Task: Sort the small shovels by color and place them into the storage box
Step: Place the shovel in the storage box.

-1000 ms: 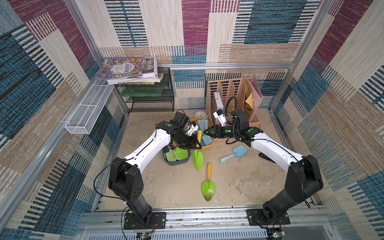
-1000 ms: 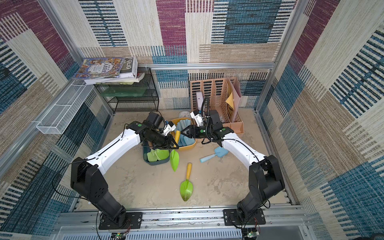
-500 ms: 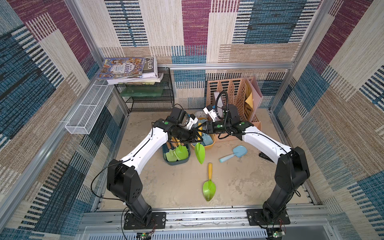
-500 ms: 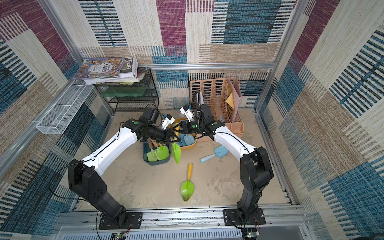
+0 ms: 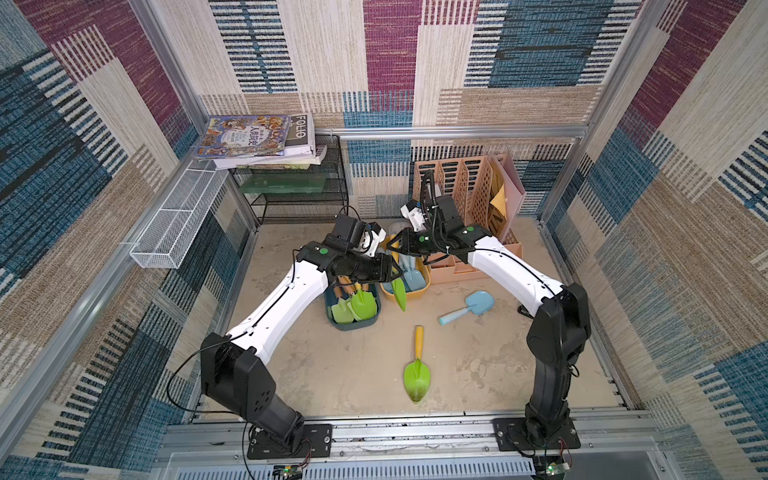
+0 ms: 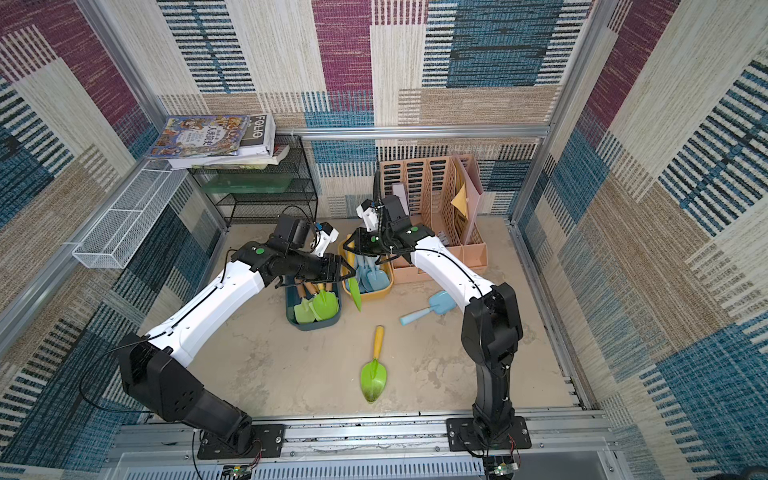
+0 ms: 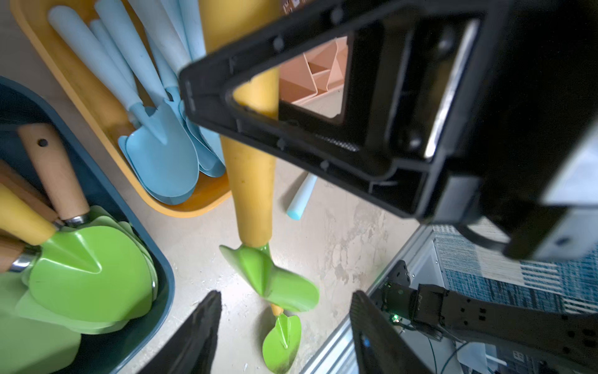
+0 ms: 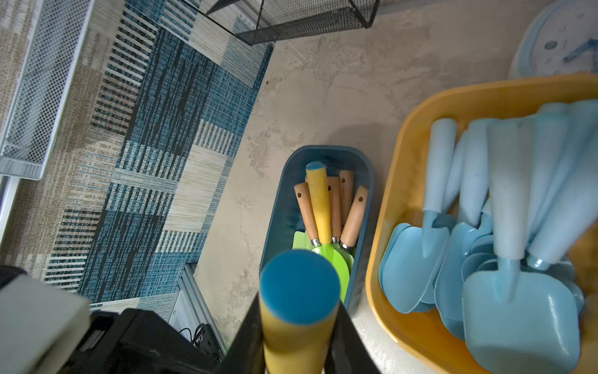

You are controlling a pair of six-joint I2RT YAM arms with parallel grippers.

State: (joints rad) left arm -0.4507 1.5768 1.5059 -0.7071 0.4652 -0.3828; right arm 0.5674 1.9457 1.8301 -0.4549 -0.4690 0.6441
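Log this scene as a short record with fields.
right pincer: shut on held shovel, at its yellow handle
left pincer: open, holding nothing
held shovel: green blade, hanging blade down near the bins
dark blue bin: green shovels
yellow bin: pale blue shovels
loose on table: one green shovel, one blue shovel

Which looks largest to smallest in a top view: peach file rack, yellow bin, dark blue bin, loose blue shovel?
1. peach file rack
2. yellow bin and dark blue bin: alike, both partly hidden
3. loose blue shovel
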